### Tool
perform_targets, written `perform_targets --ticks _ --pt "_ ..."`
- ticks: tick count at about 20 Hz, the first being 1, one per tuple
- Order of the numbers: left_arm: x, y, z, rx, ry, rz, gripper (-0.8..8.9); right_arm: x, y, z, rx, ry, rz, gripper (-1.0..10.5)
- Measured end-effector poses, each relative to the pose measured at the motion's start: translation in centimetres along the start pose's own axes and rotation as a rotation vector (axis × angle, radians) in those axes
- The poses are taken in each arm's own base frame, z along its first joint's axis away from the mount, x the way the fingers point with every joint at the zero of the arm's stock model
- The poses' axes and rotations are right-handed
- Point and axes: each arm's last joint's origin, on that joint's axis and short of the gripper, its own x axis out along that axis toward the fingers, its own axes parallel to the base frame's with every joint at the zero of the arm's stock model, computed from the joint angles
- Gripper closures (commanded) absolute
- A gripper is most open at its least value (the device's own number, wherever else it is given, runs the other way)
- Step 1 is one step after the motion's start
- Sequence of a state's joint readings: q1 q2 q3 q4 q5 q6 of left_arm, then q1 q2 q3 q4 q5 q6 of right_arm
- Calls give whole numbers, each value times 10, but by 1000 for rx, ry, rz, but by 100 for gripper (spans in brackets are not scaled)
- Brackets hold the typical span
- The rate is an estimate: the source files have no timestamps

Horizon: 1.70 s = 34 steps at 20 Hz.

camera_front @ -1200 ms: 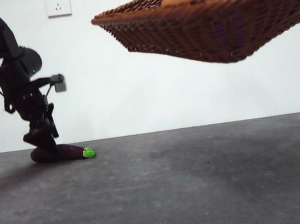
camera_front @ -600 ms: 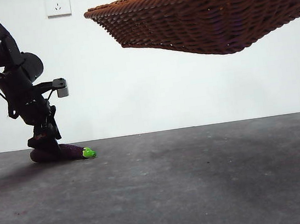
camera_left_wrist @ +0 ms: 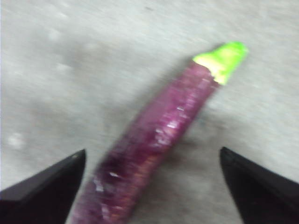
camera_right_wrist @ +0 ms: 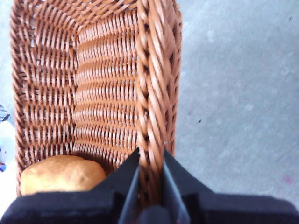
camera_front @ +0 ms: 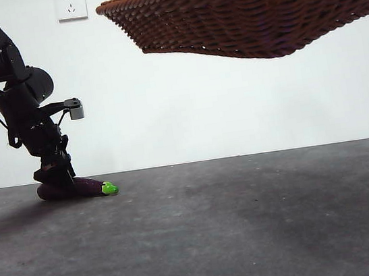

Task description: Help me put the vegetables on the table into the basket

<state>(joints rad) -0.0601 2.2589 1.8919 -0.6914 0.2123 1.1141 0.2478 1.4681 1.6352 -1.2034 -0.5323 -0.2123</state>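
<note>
Presently catalogued, left to right across the front view.

Item one: left hand [camera_front: 55, 179], black, two-jawed, lowered at the tabletop's far left edge. The jaws stand spread wide, one to each side of the vegetable, not yet closed on it, as its wrist view shows.

Item two: slim dark purple eggplant with a bright green tip [camera_front: 75, 188], one piece, lying flat on the dark grey mottled tabletop [camera_front: 238, 233] near the far left edge, green tip pointing toward the middle. It sits between the spread jaws.

Item three: shallow rectangular dark brown woven wicker basket with a braided rim [camera_front: 256, 13], one piece, held aloft well above the tabletop's right half, tilted, touching nothing below.

Item four: right hand [camera_right_wrist: 150, 184], clenched on the basket's braided rim, one jaw inside the wall and one outside.

Item five: oval orange-brown potato [camera_right_wrist: 63, 173], one piece, resting in the basket's bottom near the gripped side; seen only from the right wrist.

Count: two vegetables visible, one basket, two hands. No corn cob shows in any view.

Step in hand, by judgement: taking up the eggplant, one vegetable already stowed. The next move calls for closing the left jaws on the eggplant's body, lifting it, and bringing it over the basket.
</note>
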Motion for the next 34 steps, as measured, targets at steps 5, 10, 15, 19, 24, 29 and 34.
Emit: perform_targets --ticks 5,10,15,19,24,29,34 --pt "1 -1 3 8 38 18 480 0 0 -1 -15 7 11 955" --pt "5 -8 12 22 74 12 629 0 3 -2 -34 5 85 955" --pt "6 -11 19 39 110 32 826 -1 3 -2 -42 4 84 955" --pt "6 -13 21 42 125 35 822 -1 4 -2 -43 3 84 955" --pt "-5 -16 21 -47 148 -4 821 -1 3 -1 -34 -10 79 955" --pt "-100 -9 47 -71 -39 96 820 -1 2 -1 -8 -1 37 955" --pt "-209 -33 64 -71 -209 144 819 -1 1 -3 32 26 -8 955"
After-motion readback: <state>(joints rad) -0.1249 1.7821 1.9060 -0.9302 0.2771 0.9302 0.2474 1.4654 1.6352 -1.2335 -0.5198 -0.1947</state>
